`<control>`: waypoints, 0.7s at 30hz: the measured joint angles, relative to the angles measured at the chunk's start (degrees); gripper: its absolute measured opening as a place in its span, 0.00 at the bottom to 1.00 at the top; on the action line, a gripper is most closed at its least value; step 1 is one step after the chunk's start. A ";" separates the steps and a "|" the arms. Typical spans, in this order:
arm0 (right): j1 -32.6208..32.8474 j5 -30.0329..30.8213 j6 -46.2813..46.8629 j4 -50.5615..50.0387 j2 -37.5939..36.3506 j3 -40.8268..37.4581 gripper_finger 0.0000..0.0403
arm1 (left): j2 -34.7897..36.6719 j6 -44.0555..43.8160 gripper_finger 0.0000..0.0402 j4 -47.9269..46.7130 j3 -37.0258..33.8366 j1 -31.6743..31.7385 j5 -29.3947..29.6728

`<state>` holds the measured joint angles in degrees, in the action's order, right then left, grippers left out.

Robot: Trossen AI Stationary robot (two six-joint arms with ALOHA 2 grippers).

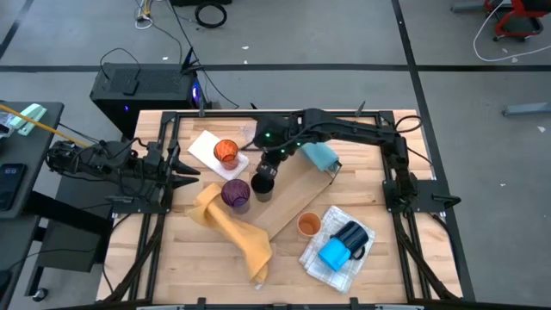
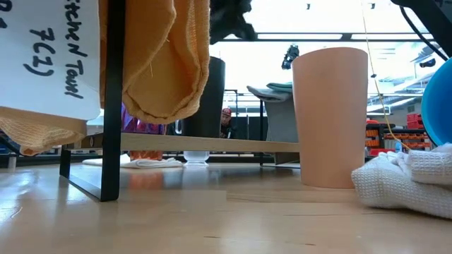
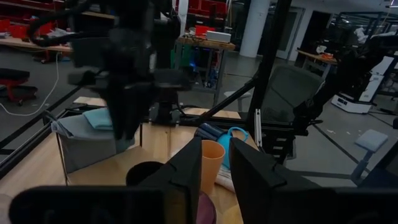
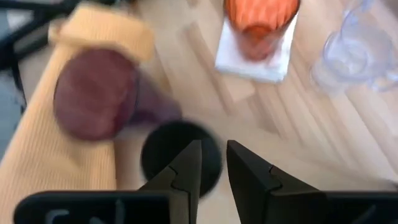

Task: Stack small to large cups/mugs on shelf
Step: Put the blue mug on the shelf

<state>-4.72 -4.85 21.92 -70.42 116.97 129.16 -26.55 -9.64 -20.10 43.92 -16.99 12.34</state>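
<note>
- The counter (image 1: 172, 267) is pale wooden planking inside a black frame, on a grey floor with cables and a black box behind it; the low view shows a bright workshop beyond.
- A flat wooden shelf (image 1: 288, 207) lies slantwise across the middle, with a yellow towel (image 1: 237, 232) draped beside it.
- The black cup (image 1: 262, 186) stands upright, mouth up, at the shelf's edge, just beside the purple cup (image 1: 236, 193), also upright.
- The orange-red cup (image 1: 225, 152) stands on a white cloth (image 1: 205, 146); the tan cup (image 1: 309, 225) stands upright near the blue mug (image 1: 333, 255) and dark mug (image 1: 353, 234), which lie on a checked cloth (image 1: 331, 267).
- The right arm reaches from the right frame across the counter; its right tool (image 4: 213, 163) points down over the black cup's rim, fingers slightly apart, holding nothing.
- The left tool (image 1: 188, 170) waits level at the left edge, fingers slightly apart, empty.
</note>
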 joint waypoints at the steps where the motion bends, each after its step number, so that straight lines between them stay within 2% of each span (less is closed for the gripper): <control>1: 0.53 -0.16 -0.22 -1.49 0.02 1.05 0.21 | 0.00 -0.01 0.22 0.00 0.00 0.00 0.00; 7: 4.10 -0.10 -0.51 -7.20 -0.13 3.67 0.21 | 0.00 -0.04 0.23 0.01 0.00 0.00 0.01; 14: 10.66 0.00 -0.10 -19.24 -0.13 3.68 0.21 | 0.00 -0.06 0.22 0.00 0.01 0.00 0.00; 21: 19.02 -0.13 3.85 -19.60 -1.56 3.63 0.20 | -0.02 0.20 0.24 0.02 0.00 0.00 0.02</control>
<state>14.30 -4.97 25.77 -90.02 115.41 132.80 -26.57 -9.43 -20.07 43.92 -16.99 12.36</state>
